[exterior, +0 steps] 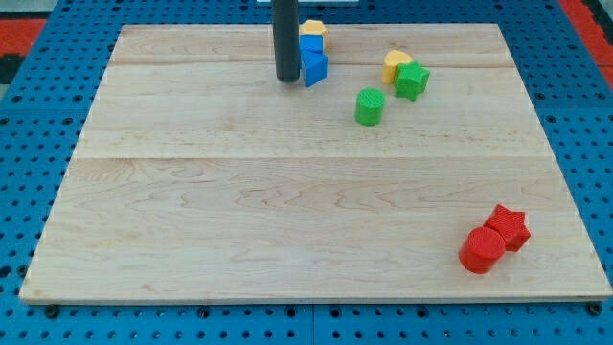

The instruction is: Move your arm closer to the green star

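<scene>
Nearest the camera, at the view's bottom right: a red cylinder (481,251) touching a red star (509,227), both well apart from the work area and irrelevant to the move. Farther up, on the wooden board (239,211): a green cylinder (370,106) standing alone, and just up and to its right the green star (413,80), touching a yellow block (396,64) of rounded shape behind it. At the view's top centre: my tip (286,79), resting on the board, bare rod end with nothing to open or close and holding nothing. Immediately right of the tip, touching or nearly so: a blue block (314,67) of angular shape, with a second blue block (309,45) and a yellow block (312,30) stacked up the view behind it. Key relation: green star lies to the tip's right, at almost the same depth on the board. Direct rightward line judged obstructed by the blue block; likely requirement, a path dipping slightly toward the view's bottom, passing above the green cylinder. Risk judged: dragging the blue block along, or nudging the green cylinder.
</scene>
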`<state>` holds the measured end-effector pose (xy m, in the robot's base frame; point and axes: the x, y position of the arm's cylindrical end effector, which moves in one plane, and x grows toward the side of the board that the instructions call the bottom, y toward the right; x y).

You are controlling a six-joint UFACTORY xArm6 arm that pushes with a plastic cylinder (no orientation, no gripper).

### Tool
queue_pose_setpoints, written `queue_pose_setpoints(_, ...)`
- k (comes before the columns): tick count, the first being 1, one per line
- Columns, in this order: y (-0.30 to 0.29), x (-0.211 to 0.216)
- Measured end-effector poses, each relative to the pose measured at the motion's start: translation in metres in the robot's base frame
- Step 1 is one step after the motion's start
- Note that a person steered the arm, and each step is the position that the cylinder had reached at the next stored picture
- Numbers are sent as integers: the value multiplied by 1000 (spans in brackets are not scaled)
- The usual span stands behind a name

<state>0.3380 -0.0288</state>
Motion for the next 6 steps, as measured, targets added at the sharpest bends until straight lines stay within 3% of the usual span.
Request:
queue_pose_setpoints(1,47,17)
queue_pose_setpoints(2,97,-16)
queue_pose_setpoints(3,97,-74)
queue_pose_setpoints(4,130,-102)
queue_pose_setpoints(5,206,-70)
queue_pose_setpoints(6,191,-45)
